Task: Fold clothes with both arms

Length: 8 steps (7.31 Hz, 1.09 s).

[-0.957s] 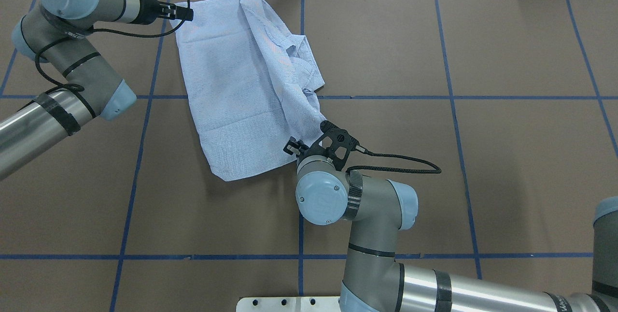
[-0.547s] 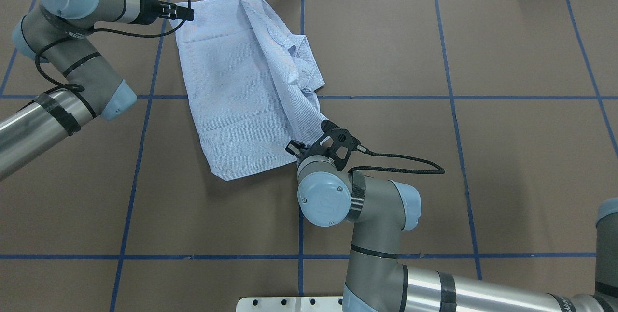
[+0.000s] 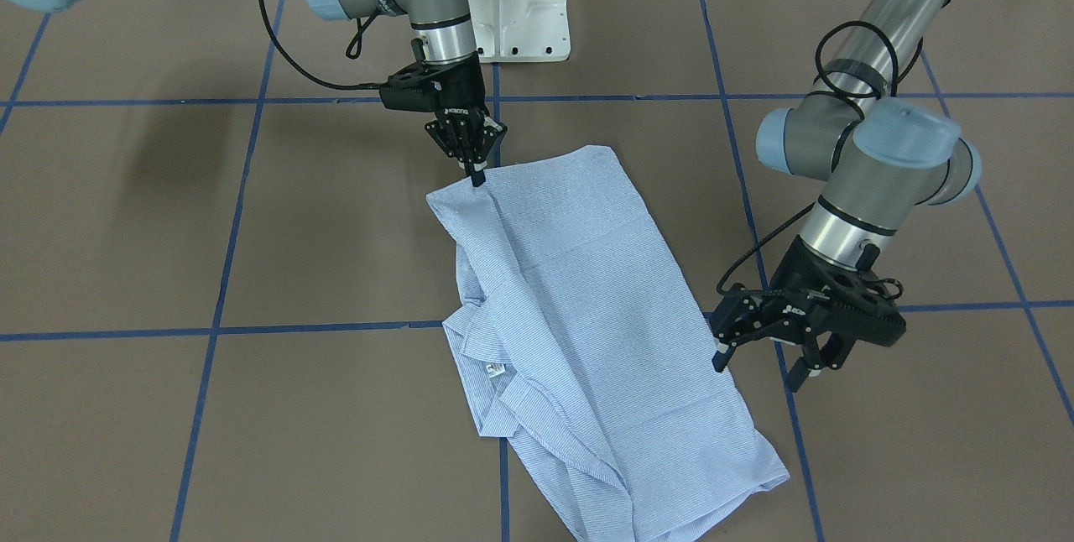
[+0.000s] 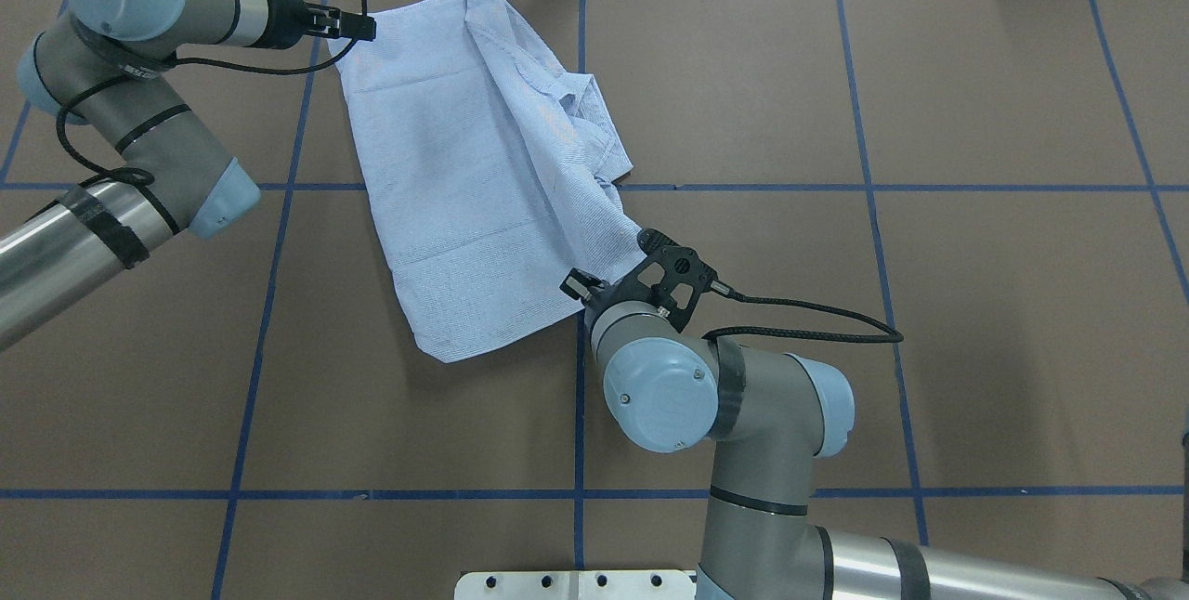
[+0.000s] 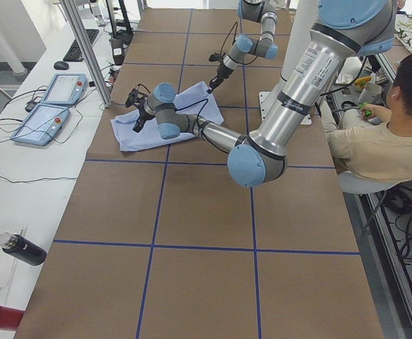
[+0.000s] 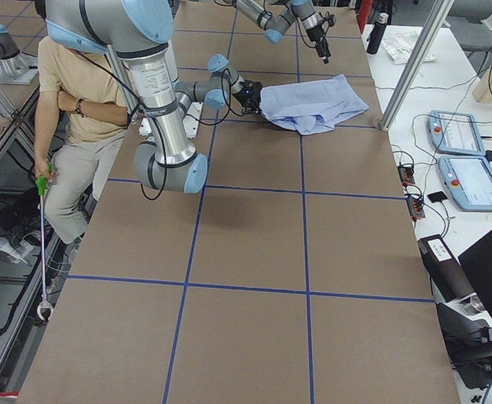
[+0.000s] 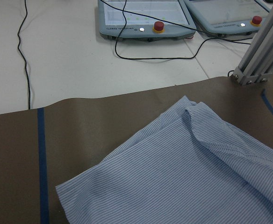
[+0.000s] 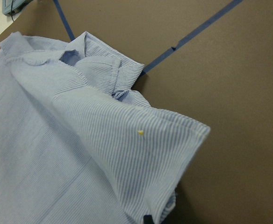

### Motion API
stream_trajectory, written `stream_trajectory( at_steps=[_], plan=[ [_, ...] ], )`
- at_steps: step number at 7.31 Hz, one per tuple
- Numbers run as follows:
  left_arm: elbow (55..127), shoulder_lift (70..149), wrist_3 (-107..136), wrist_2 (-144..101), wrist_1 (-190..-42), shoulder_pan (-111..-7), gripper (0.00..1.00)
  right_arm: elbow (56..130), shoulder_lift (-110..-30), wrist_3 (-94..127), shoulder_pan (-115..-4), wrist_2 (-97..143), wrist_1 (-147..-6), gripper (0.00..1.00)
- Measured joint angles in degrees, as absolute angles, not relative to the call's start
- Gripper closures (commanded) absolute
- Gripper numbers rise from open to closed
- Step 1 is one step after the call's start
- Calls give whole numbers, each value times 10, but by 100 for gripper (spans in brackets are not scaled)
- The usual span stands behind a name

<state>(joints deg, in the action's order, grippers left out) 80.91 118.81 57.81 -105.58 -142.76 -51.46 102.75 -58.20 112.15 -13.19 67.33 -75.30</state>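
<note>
"robotiq" on right gripper [image 3: 477,177]

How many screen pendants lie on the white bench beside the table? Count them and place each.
2. Both lie side by side on the white bench: one pendant nearer the aluminium post, the other beside it. Others may sit outside the views.

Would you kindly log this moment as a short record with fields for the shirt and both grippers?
shirt: partly folded, lying on the table
collar: showing on the robot's right side, white label visible
right gripper: shut on the shirt corner nearest the robot's base
left gripper: open, beside the shirt's edge, holding nothing
fold: not finished
</note>
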Motion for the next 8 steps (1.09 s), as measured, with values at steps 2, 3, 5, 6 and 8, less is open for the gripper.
stream_trajectory(
  at_steps=[2,3,5,6,8],
  plan=[
    [965,1083,722,-1061,-1429,-450,0,1057,-593,1137,-107,640,-755,100],
    [1037,1028,810,-1051,-1431,-405,0,1065,-595,1140,-101,629,-756,100],
    [1106,964,975,-949,-1432,-298,10,1071,-597,1142,-101,622,-758,100],
    [1114,956,1053,-888,-1431,-247,15,1071,-599,1141,-104,621,-758,100],
    [1112,952,1156,-809,-1429,-178,21,1071,-601,1135,-117,622,-758,100]
  ],
)
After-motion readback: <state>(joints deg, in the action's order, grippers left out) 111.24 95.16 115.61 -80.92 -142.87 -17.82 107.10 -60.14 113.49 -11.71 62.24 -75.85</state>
